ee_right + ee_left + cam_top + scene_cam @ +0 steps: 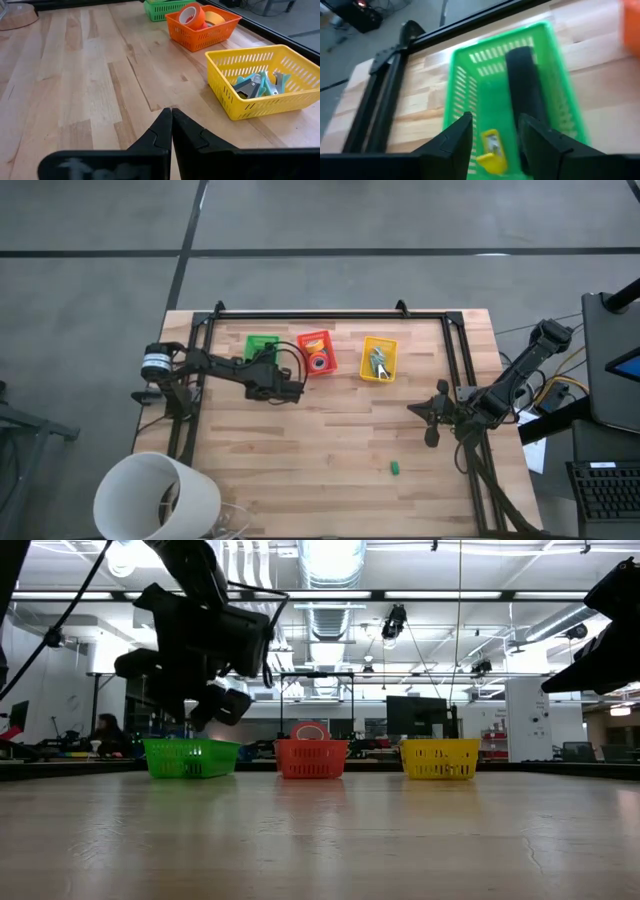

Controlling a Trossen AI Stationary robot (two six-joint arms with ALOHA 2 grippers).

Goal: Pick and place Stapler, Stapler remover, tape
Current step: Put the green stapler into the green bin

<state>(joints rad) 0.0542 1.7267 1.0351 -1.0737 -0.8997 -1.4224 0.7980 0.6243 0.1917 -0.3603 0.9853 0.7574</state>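
Note:
The black stapler (522, 85) lies lengthwise inside the green basket (470, 105). My left gripper (495, 125) hovers open over the basket's near end. A small yellow piece (490, 150) on the basket floor shows between its fingers, and one finger hides the stapler's near end. From above, this gripper (268, 362) stands at the green basket (262, 343). Tape rolls (191, 15) fill the orange basket (200, 32). Staple removers (257, 85) lie in the yellow basket (260, 102). My right gripper (171, 112) is shut and waits at the table's right side (432, 420).
The three baskets stand in a row along the far side of the table (330, 440). A small green block (395, 468) lies on the bare wood near the front. A white bucket (155, 495) sits at the front left corner. A black frame (330, 315) borders the table.

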